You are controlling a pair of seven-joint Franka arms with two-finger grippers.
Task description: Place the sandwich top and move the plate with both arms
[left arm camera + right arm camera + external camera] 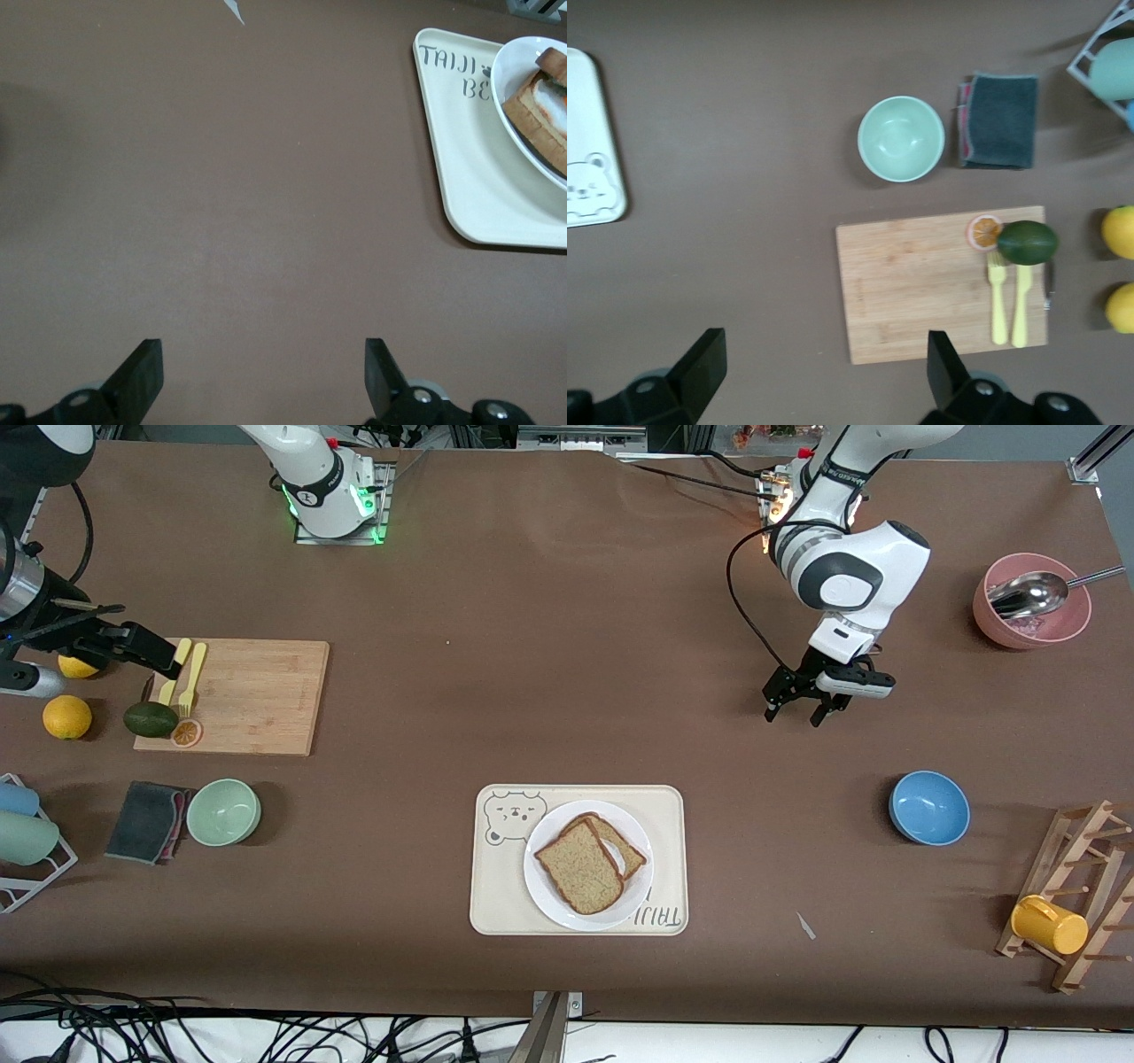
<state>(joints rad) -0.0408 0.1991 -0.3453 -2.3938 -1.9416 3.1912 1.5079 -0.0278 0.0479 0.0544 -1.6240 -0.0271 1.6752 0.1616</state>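
1. The beige tray [496,903] lies on the brown desk [549,646] at the edge nearest the front camera, about midway between the two arms' ends.
2. The white plate [554,903] sits on the tray, beside the printed bear.
3. The plain bread slice [578,865] lies on the plate, leaning over a second slice [620,841] that it partly covers.
4. The left claw [802,713] hangs over bare desk between the tray and the pink bowl [992,624]; its fingers are spread and hold nothing. The left wrist view shows only desk between the fingertips [142,372], with a corner of the tray [469,177] well apart.
5. The right claw [164,662] is over the edge of the wooden cutting board [257,700], toward the right arm's end of the desk; its fingers are spread and hold nothing.
6. On the board lie a yellow fork, a yellow knife, an avocado [1028,242] and a citrus slice [984,232].
7. The green bowl [223,811] and the grey cloth [146,821] lie nearer to the front camera than the board.
8. The blue bowl [928,808] stands toward the left arm's end.
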